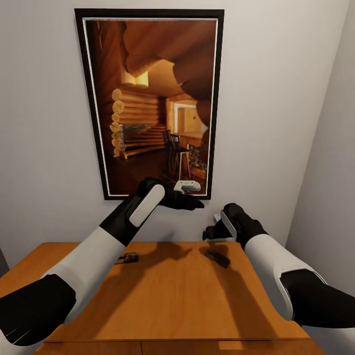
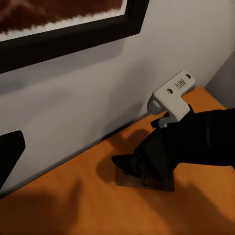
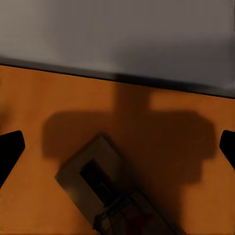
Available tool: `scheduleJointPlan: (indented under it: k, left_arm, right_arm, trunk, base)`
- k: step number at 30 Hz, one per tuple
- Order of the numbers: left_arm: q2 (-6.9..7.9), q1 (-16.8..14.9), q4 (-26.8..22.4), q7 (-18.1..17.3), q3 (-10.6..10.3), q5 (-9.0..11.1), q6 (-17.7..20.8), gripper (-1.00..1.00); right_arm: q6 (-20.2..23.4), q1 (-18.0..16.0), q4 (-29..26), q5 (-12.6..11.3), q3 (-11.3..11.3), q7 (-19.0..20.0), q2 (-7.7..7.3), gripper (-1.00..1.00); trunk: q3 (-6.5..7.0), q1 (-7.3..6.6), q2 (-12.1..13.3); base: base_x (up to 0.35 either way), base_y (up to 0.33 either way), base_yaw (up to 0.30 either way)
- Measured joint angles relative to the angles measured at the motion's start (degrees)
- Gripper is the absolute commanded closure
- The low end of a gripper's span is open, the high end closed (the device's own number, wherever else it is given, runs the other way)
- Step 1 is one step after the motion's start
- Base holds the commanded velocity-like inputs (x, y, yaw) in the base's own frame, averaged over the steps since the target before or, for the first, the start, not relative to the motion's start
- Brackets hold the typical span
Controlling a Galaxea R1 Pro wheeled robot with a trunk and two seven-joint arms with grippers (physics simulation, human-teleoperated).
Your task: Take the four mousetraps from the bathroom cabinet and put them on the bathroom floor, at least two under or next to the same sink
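Light, stiff mousetrap [image 3: 105,188] on cabinet [image 1: 162,301]; likely best pinched across wooden edges. Right gripper [image 1: 213,231] spread wide, empty; left gripper [image 1: 190,201] unclear.

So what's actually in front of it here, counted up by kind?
Mousetraps on the cabinet top: 2, one by the left arm, one under the right arm
Framed pictures on the wall: 1
Cabinets: 1
Total: 4
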Motion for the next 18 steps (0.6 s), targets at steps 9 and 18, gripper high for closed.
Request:
scheduleJointPlan:
  k: [9, 18]
  left_arm:
    - [0.00, 0.00, 0.00, 0.00, 0.00, 0.00, 0.00, -1.00]
    - [0.00, 0.00, 0.00, 0.00, 0.00, 0.06, 0.00, -1.00]
  right_arm:
    - [0.00, 0.00, -0.27, -0.11, 0.00, 0.01, -0.21, -1.00]
    - [0.00, 0.00, 0.25, -0.33, -0.02, 0.02, -0.33, -1.00]
  trunk:
    - [0.00, 0.00, 0.00]
    - [-1.25, 1.53, -2.79]
  base:
    - [0.000, 0.000, 0.000]
    - [0.000, 0.000, 0.000]
